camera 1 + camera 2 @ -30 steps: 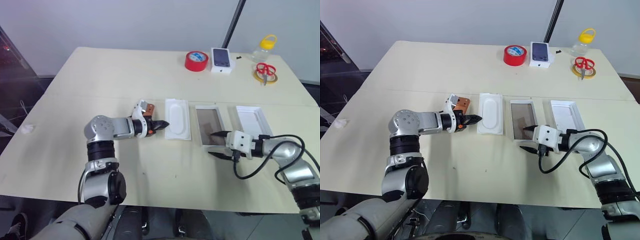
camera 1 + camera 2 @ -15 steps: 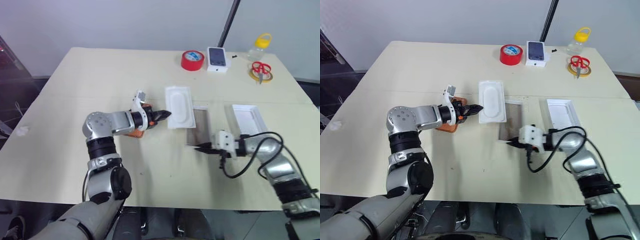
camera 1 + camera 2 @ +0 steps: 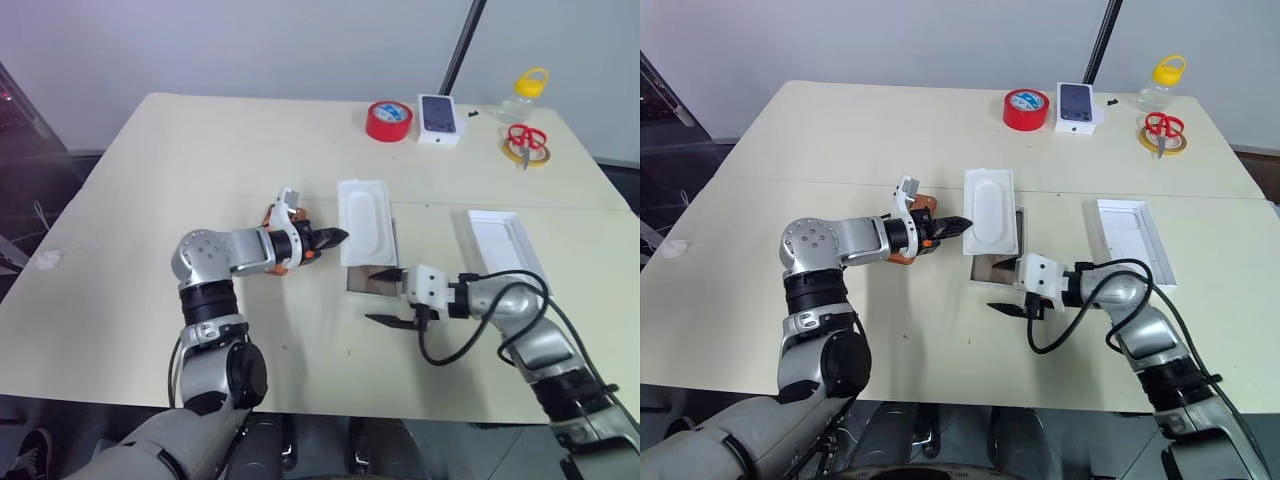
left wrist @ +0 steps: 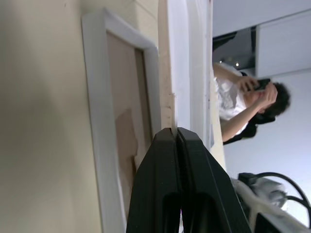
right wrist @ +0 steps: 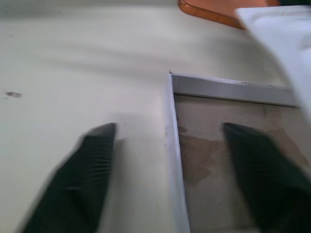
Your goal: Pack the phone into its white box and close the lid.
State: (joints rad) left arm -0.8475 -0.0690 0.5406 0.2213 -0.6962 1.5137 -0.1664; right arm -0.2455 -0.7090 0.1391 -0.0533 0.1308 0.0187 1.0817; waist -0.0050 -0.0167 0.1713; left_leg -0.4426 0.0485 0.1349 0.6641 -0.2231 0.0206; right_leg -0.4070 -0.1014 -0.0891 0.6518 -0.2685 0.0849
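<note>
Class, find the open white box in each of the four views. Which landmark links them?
Left eye: white box at table centre.
Right eye: table centre.
Left wrist: long white rim beside the tray.
Right wrist: corner wall, straddled by the right claw.
Landmark: insert tray overlapping the box's far end.

— Foreground? Two black fingers [image 4: 160, 184] of left gripper [image 4: 176, 133], pressed together, pinching thin edge of white insert tray [image 4: 180, 58], seen edge-on.

— Beside it? White box [image 4: 97, 121], thin raised walls, brownish inner face w/ darker patch, lying on pale tabletop [image 4: 39, 116]. Tray edge running alongside box's far wall; touching or just apart, can't tell.

— Background? Person [image 4: 243, 104] in white top, hands raised to head height, holding dark object. White gripper body w/ black cable [image 4: 265, 194] near frame corner, past the fingers.
</note>
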